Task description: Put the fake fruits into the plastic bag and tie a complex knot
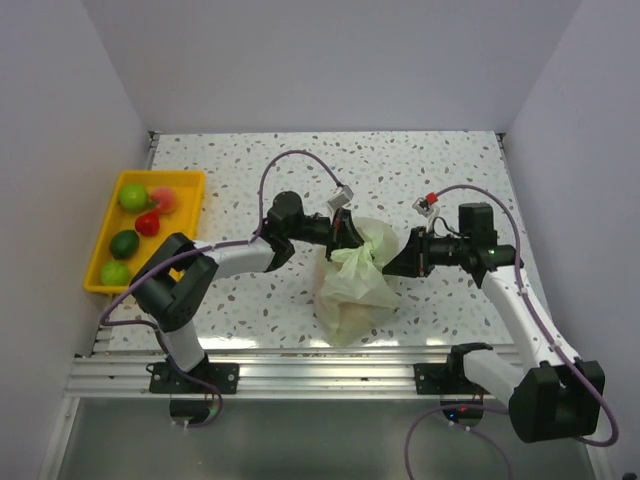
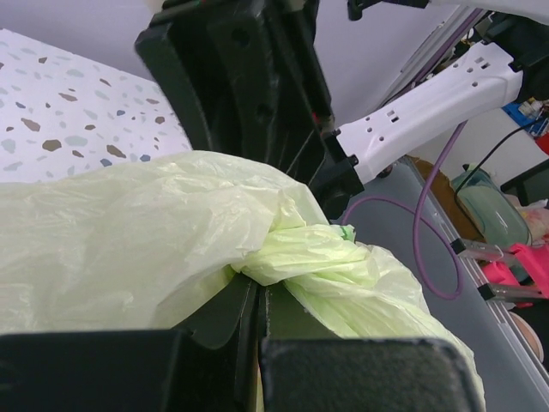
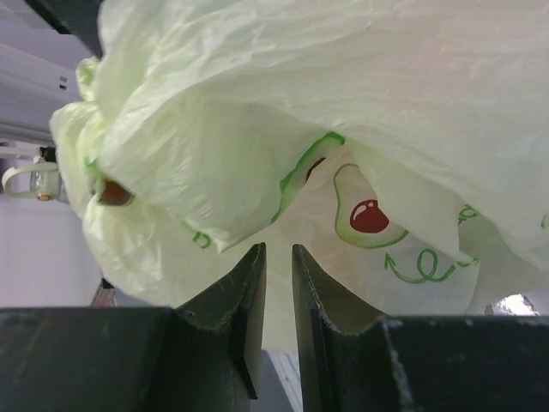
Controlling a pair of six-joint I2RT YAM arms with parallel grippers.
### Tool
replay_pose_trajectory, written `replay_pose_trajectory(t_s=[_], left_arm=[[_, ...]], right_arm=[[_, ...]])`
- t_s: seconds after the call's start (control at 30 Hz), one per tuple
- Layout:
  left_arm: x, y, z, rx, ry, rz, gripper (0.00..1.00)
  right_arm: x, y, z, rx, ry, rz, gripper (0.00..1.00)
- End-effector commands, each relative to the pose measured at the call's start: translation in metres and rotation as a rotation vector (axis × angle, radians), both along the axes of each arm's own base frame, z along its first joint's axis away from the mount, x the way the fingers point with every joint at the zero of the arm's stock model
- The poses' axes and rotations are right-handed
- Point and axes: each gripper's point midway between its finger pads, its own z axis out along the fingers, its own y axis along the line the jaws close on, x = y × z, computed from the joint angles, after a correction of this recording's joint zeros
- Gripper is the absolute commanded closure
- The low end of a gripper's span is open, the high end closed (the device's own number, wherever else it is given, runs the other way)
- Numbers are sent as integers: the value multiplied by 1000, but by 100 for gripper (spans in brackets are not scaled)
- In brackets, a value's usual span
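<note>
Pale green film of the plastic bag (image 1: 350,295) sits in the middle of the worktop (image 1: 240,165), between my two arms, with its twisted neck (image 1: 358,256) on the far side of the bag body. The left gripper (image 1: 345,240) comes at this neck from the far left. In its wrist view the fingers (image 2: 225,316) are pressed together on the film just beside the twisted part. The right gripper (image 1: 395,262) is on the opposite side, close against the bag. Its fingers (image 3: 238,296) stand narrow with a thin gap, and I cannot tell if any film is caught there. The neck lies across between both grippers, so I judge the next pull must go sideways, left against right. Several fake fruits (image 1: 133,196) lie in the yellow tray (image 1: 97,283), well apart to the left.
</note>
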Motion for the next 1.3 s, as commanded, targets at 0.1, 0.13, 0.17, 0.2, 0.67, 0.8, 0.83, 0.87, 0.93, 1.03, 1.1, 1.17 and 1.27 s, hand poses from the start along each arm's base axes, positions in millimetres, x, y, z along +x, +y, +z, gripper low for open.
replay_pose_trajectory(t_s=[0.1,0.13,0.17,0.2,0.67,0.8,0.83,0.87,0.93,1.03,1.1,1.17,1.27], left_arm=[[4,-3,20,-54,-66,-7,100],[4,-3,20,-52,-62,-8,100],[3,-2,19,-50,-59,-10,100],[1,-2,17,-47,-56,-13,100],[-18,-5,4,-33,-13,-49,100],[-21,-12,13,-75,-22,-55,100],[-24,-15,13,-76,-21,-66,100],[-25,-16,11,-72,-17,-72,100],[-31,-19,9,-75,-13,-84,100],[-34,-18,3,-70,10,-84,100],[-35,-16,1,-73,19,-81,100],[-35,-15,3,-75,20,-72,100],[-31,-15,4,-79,17,-57,100]], right_arm=[[33,15,16,91,-82,-46,76],[40,16,24,105,-122,-52,76],[42,18,27,114,-131,-53,75],[44,18,33,127,-142,-60,75],[43,22,54,189,-204,-75,59],[43,25,52,200,-194,-81,56],[44,27,54,205,-197,-83,55],[44,28,54,212,-188,-91,54],[46,30,56,217,-193,-97,53],[48,32,54,224,-183,-113,52],[49,31,53,223,-176,-125,51],[49,31,56,212,-203,-115,51],[40,24,48,129,-176,-91,50]])
